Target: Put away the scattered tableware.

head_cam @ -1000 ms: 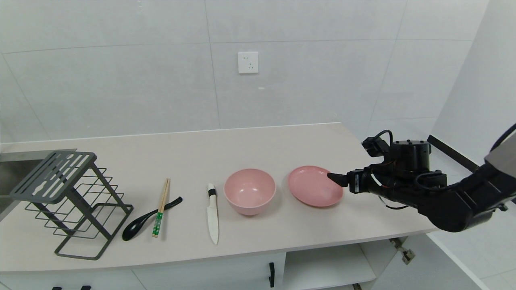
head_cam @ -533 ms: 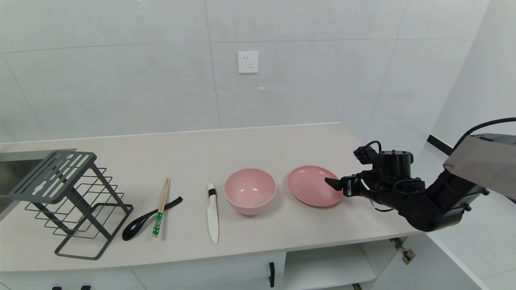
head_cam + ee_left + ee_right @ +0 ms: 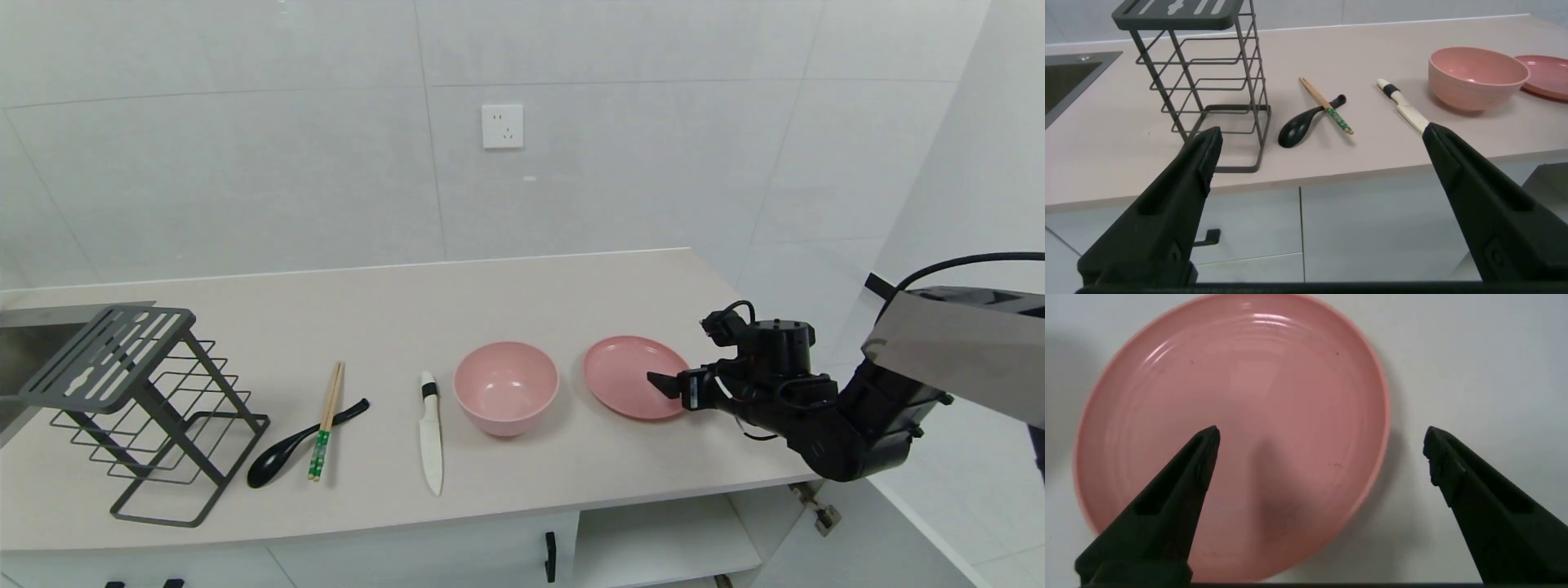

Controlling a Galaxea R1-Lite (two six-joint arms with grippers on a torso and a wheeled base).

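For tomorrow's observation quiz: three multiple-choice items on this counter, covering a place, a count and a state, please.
1. Where does the knife lie? A between chopsticks and bowl; B on the plate; C right of the plate.
2. How many pink dishes stand on the counter? A one; B two; C three.
3. The right tool over the plate is: A open; B shut on the plate; C shut on the knife.
Key: 1 A, it lies between them; 2 B, bowl and plate; 3 A, jaws wide apart.

Counter (image 3: 522,290) holds rack (image 3: 106,353), spoon (image 3: 271,465), chopsticks (image 3: 327,418), knife (image 3: 431,443), bowl (image 3: 506,389), plate (image 3: 627,377).
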